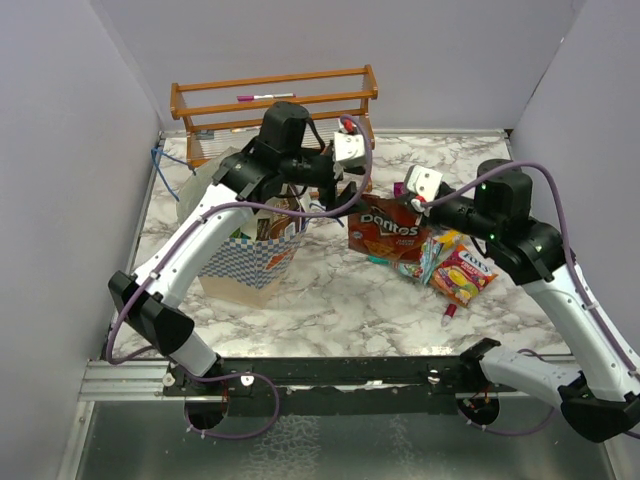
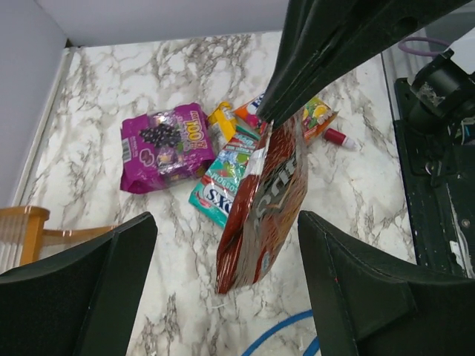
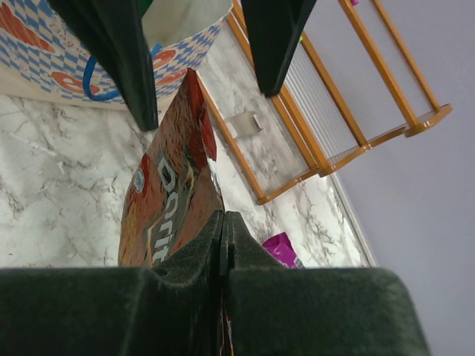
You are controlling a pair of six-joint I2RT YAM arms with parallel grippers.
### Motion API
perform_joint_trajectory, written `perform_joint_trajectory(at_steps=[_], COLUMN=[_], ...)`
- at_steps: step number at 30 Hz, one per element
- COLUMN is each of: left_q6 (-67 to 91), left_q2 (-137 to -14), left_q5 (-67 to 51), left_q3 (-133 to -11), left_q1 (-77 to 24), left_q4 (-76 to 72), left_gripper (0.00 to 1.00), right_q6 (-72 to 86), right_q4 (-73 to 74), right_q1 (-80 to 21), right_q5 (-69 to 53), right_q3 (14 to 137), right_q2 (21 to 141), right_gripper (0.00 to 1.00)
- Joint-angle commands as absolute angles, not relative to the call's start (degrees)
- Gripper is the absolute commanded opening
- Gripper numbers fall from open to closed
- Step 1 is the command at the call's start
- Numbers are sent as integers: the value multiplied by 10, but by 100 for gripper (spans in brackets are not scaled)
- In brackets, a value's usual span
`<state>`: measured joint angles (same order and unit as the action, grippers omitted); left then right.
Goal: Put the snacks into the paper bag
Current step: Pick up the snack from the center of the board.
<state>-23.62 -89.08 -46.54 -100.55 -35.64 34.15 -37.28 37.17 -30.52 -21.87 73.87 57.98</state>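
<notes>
My right gripper (image 1: 416,204) is shut on the top edge of the red Doritos packet (image 1: 388,232), which hangs above the table; the right wrist view shows the pads (image 3: 200,248) pinched on the packet (image 3: 167,204). My left gripper (image 1: 322,195) is open, and its fingers (image 2: 82,289) stand on either side of the packet's free upper corner without touching it. The checkered paper bag (image 1: 250,262) stands open at the left under the left arm, with packets showing in its mouth. Magenta (image 2: 163,144), teal (image 2: 223,182) and red-yellow (image 1: 465,272) packets lie on the table.
A wooden rack (image 1: 275,100) stands along the back wall, behind the bag. A tiny red-pink cap-like object (image 1: 450,312) lies near the right arm. The bag's blue string handle (image 2: 286,330) lies under the left gripper. Grey walls close the table on three sides.
</notes>
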Motion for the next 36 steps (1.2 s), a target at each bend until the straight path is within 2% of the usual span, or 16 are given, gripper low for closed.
perform_joint_trajectory(at_steps=[1,3,5,12,16,20,22,26,31,36], left_q6=[-261,-266,-274,-282,-277,-244,-214,-165,-116,-96], left_q2=[-917,-932,-946,-950,-943,-941,-940,-946,-956,-959], left_q5=[-483,-477,-484,-507,-508,-494,-472,-411,-318,-262], left_q3=[-1041,-1053,-1067,-1045,-1029,-1025,-1029,-1039,-1057,-1082], left_q1=[-388,-397,-402,-413,-413,-413,-413,-413,-413,-412], left_q4=[333,338,353,352,331,302,278,236,207,196], left_gripper=[79,77,70,30,1,0,0,0,0,0], right_q6=[-363,-361,-361,-360,-350,-332,-323,-309,-297,-285], right_q4=[377,381,386,381,372,374,384,388,387,386], right_q1=[-303,-303,-303,-303,-302,-290,-281,-263,-237,-205], right_q5=[-220,-223,-220,-206,-205,-213,-231,-245,-222,-230], right_q3=[775,785,796,790,778,773,777,783,795,801], right_q2=[585,587,587,576,569,570,571,566,559,538], right_gripper=[1,1,2,1,1,2,11,46,83,88])
